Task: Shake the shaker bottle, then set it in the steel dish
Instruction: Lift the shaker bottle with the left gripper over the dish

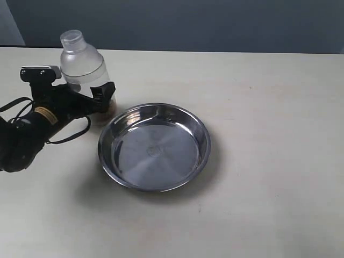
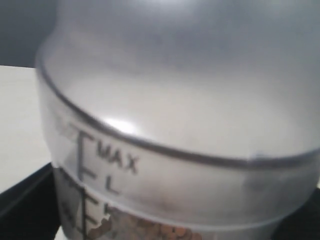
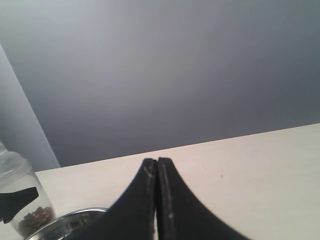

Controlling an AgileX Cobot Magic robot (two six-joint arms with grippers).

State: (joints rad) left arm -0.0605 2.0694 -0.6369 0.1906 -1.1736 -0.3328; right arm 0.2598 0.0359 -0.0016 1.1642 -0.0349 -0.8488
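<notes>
Pale tabletop (image 1: 269,161) is carrying the steel dish (image 1: 100,149) mid-frame; upper left, my left gripper (image 1: 94,94) is clamping the shaker bottle (image 1: 81,62) low for shaking, my right gripper (image 3: 157,172) idling closed.

- Right gripper (image 3: 157,162): black jaws pressed together, nothing between them.
- Bottle (image 3: 20,172): partly in view, brown pellets (image 3: 35,217) inside, beside dish (image 3: 75,216) rim.
- Table (image 3: 260,170): beige.

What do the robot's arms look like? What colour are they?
The left arm is black and rounded, with a tan band at the wrist, a pale grey block on top and thin black cables looping beside it. Its fingers are black. The right gripper has two black fingers that narrow to thin tips.
</notes>
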